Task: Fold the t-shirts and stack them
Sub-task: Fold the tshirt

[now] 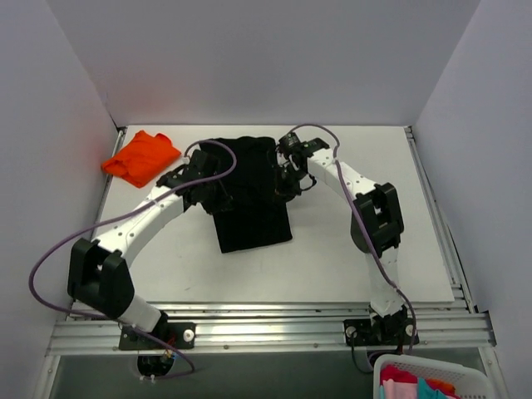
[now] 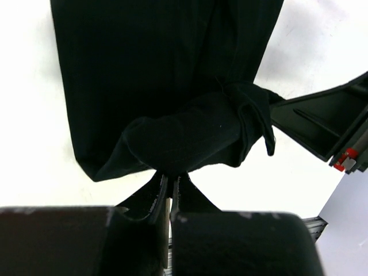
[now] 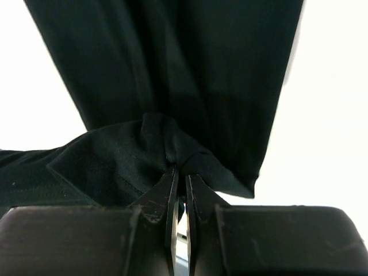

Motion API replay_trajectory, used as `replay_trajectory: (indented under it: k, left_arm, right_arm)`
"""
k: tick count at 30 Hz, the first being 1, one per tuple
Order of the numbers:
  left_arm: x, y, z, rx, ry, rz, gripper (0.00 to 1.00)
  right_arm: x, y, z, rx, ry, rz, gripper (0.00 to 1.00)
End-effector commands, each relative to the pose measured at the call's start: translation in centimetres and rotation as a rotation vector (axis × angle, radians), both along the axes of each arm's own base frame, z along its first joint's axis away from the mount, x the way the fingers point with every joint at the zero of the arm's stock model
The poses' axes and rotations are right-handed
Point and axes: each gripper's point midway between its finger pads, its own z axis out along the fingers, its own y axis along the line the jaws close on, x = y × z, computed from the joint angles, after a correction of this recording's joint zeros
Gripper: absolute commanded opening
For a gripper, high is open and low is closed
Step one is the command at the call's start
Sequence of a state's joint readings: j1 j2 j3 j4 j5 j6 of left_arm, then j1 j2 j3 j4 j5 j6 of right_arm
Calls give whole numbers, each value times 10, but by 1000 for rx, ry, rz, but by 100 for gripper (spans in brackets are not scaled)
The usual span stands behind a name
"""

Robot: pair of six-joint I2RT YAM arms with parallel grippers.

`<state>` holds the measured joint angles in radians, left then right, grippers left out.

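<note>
You are mid-fold on the black t-shirt [image 1: 249, 212], which lies as a narrow strip down the middle of the table [image 1: 349, 266]. Your left gripper [image 2: 171, 180] is clenched on a bunched fold at the shirt's left side. Your right gripper [image 3: 179, 172] is pinched tight on a matching bunch at its right side. Both bunches look lifted off the flat cloth, while the near hem rests on the table. The orange t-shirt [image 1: 141, 158] sits already folded, apart from the black shirt and off its far-left corner. The next move, as I judge it, calls for carrying both pinches together toward the near hem, level and at an even pace so the layer lands square. Only then let go. Uneven travel would skew the fold. Stacking with the orange shirt comes afterward.
</note>
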<state>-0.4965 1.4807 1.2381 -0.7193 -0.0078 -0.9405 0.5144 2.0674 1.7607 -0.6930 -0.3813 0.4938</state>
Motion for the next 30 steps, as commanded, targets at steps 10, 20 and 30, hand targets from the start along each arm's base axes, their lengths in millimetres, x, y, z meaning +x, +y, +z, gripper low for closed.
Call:
replay_trajectory:
  k: [10,20,30]
  left_arm:
    - [95,11,6,-32,-61,-60,2]
    - [145,30,-17,-33,-32,-20,18]
    - [207,39,-9,-137,-115,-43,94]
  right_arm:
    - [65,-17,-33,-33,79,-62,0]
    - [137,-8,-17,187,0,-226,85]
    - [162,-30,28,249,-151,-320,97]
